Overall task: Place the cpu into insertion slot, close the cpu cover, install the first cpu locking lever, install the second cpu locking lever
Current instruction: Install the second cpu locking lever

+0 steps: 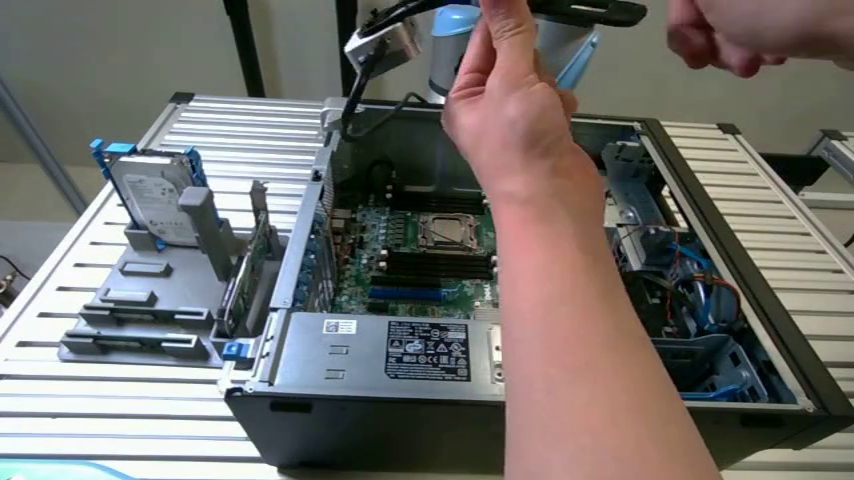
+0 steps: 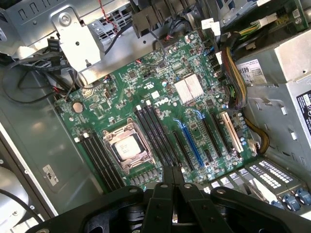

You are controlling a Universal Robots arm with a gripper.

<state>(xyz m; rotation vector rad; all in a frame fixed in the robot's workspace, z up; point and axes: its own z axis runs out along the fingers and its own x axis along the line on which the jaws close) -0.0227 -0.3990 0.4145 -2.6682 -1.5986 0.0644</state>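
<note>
The green board [image 2: 160,92] lies at the bottom of an open computer case. On it sits the insertion slot [image 2: 127,147], a square socket with a silvery rim. The pale cpu [image 2: 126,145] lies inside it. The silvery cpu cover [image 2: 112,137] lies flat around the chip, which shows through its cutout. My gripper [image 2: 172,171] hangs well above the board, to one side of the socket, shut with its two black fingers pressed together and nothing between them. In the exterior view the socket [image 1: 447,232] shows in the middle of the case, and the arm's wrist [image 1: 447,30] is high above it.
A person's forearm [image 1: 574,300] reaches across the case, with both hands [image 1: 501,90] up at the arm's wrist. Long black memory slots [image 2: 155,131] flank the socket. A cable bundle [image 2: 233,77] and the power supply [image 1: 400,350] line the case. A hard drive [image 1: 150,190] stands in a grey rack at the exterior view's left.
</note>
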